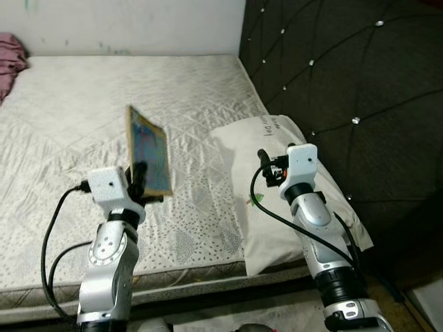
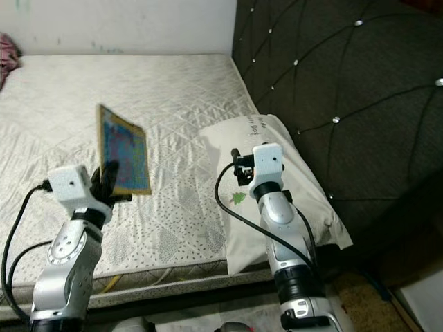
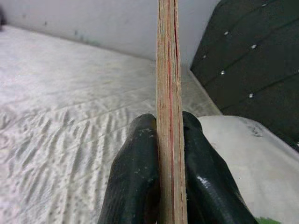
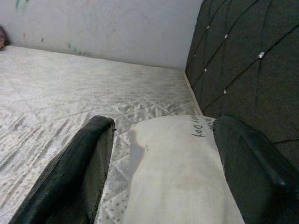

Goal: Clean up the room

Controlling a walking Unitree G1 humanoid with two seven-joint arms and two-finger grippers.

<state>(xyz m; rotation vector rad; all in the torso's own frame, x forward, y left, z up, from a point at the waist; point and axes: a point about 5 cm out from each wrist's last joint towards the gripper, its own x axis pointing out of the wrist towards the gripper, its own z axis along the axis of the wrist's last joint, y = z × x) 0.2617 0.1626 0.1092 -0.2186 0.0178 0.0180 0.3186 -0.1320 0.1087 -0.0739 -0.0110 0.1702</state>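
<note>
Left eye view: the left hand point(image 1: 142, 181) pinches a thin colorful book point(image 1: 149, 151) upright above the bed point(image 1: 69, 124). The right hand point(image 4: 159, 172) hangs wide open over the pillow point(image 1: 266, 138), whose small writing is too blurry to read.

A thin book point(image 1: 149, 150) w/ a colourful blue-patterned cover & tan edges is held upright, slightly tilted, above the quilted mattress point(image 1: 83, 117). Its lower edge is pinched betw. the left gripper point(image 3: 169, 154) fingers; red & tan page layers are seen edge-on.
</note>
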